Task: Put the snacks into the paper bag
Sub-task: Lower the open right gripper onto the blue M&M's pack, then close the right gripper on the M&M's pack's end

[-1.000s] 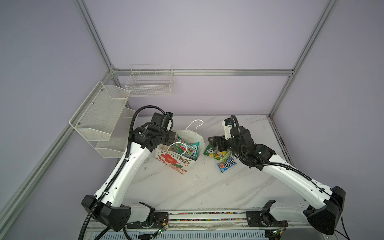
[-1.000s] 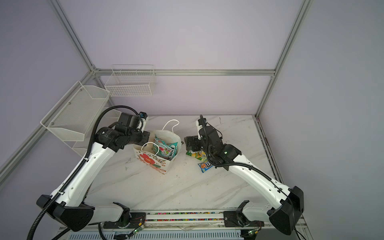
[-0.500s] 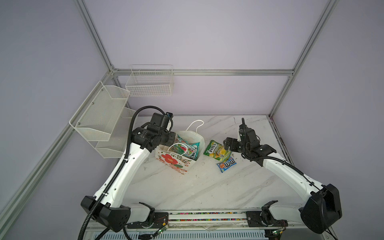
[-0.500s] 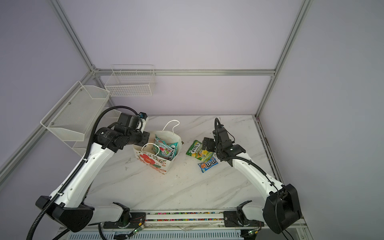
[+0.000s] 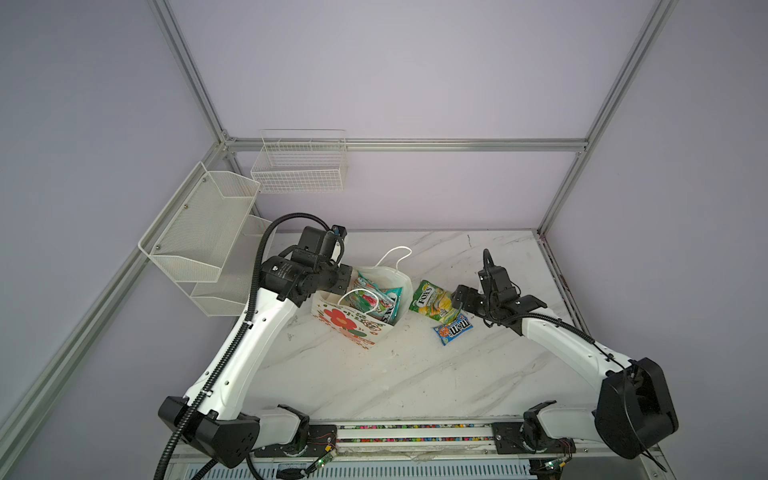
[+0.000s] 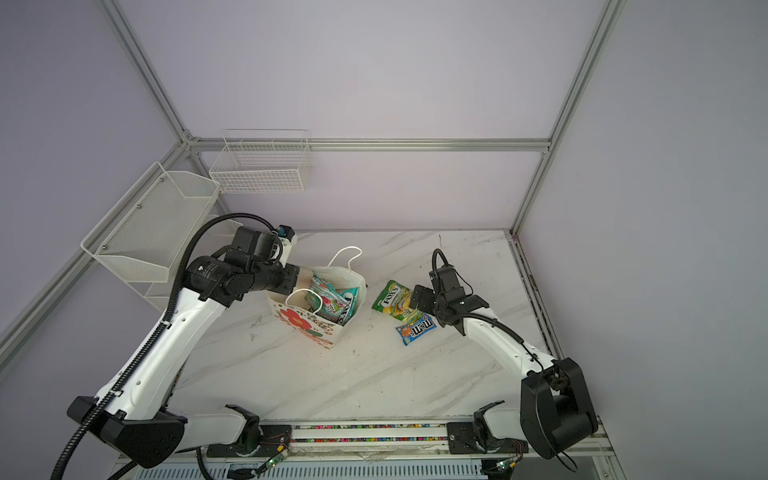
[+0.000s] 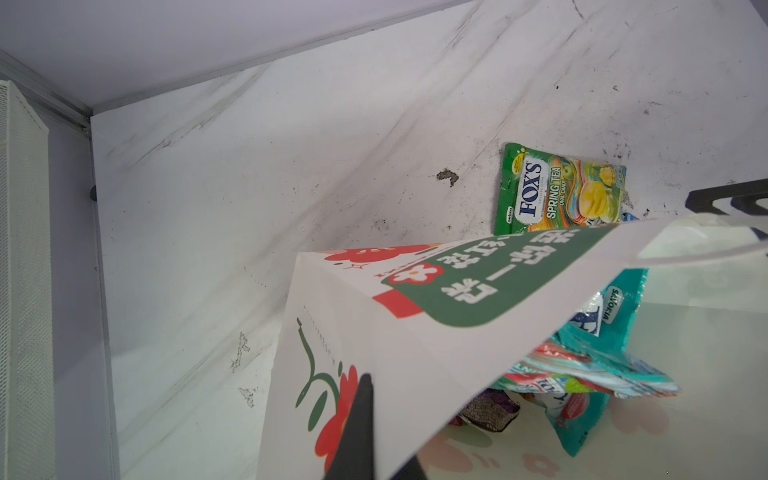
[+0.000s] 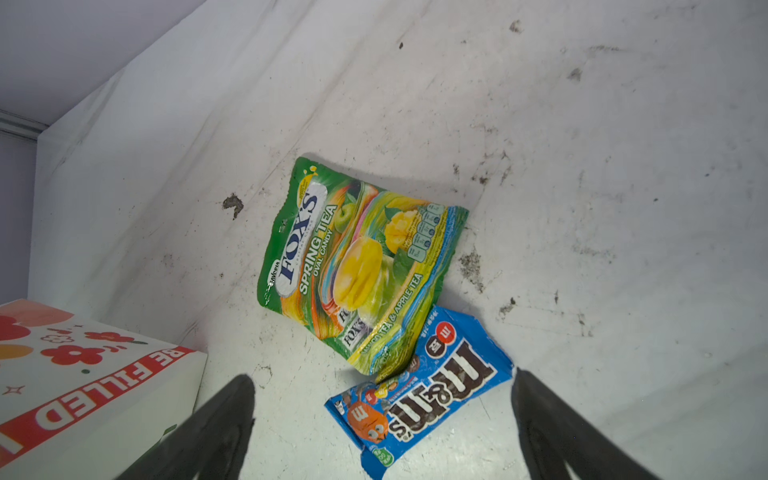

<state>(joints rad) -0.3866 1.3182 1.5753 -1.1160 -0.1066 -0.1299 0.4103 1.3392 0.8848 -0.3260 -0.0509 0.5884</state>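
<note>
Since a moment ago the right arm [image 5: 561, 345] has pulled back from the paper bag [image 5: 353, 328]; the right gripper [image 8: 381, 380] hangs wide open above the blue m&m's packet [image 5: 453, 330], which lies on the marble table [image 5: 415, 374] touching the green-yellow FOX'S bag [image 5: 432, 301]. Across from it the left gripper [image 5: 348, 283] stays clenched on the paper bag's rim, a teal-red FOX'S bag [image 5: 380, 299] inside

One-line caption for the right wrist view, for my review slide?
Open right tool poised over the blue m&m's packet touching the green-yellow FOX'S bag; paper bag corner at frame edge.
</note>
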